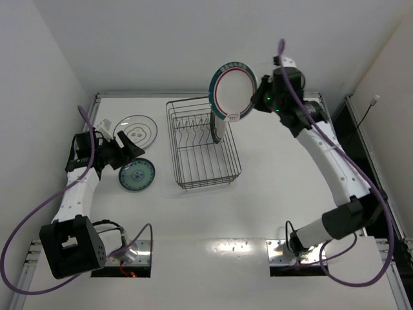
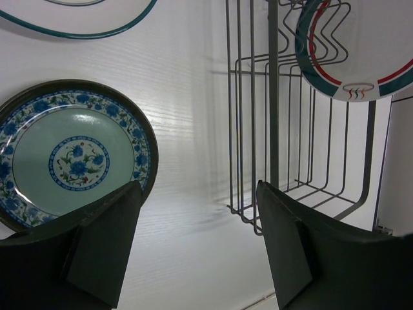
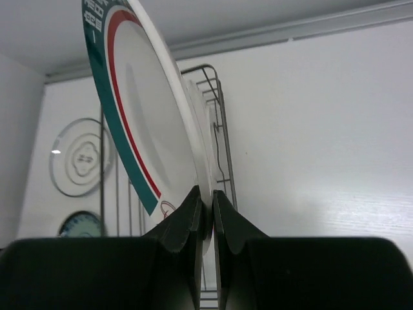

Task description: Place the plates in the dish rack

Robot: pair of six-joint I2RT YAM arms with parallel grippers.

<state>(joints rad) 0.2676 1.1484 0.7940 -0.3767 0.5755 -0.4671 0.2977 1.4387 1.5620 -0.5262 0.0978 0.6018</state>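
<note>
Over on the left, the left gripper (image 1: pixel 126 152) (image 2: pixel 197 194) hovers low over the white table (image 1: pixel 290 206), its jaws spread wide with nothing between them. Just below its fingers lies the small teal patterned round plate (image 1: pixel 137 175) (image 2: pixel 74 158), flat on the table. Beyond that sits the pale round plate with a thin dark rim (image 1: pixel 136 130) (image 3: pixel 80 157), also flat, close to the teal one.

Across to the middle: the rectangular dark metal wire dish rack (image 1: pixel 173 139) (image 2: pixel 274 97) stands on the table. One white round plate with green and red rim bands (image 1: pixel 217 126) is already on edge in the rack, along its right side.

And on the right, the right gripper (image 1: pixel 258 97) (image 3: pixel 205 194) has its jaws pinched tight on the rim of a second white banded plate (image 1: pixel 233 90) (image 3: pixel 145 116) (image 2: pixel 361 45), held upright in the air above the rack's far right corner.
</note>
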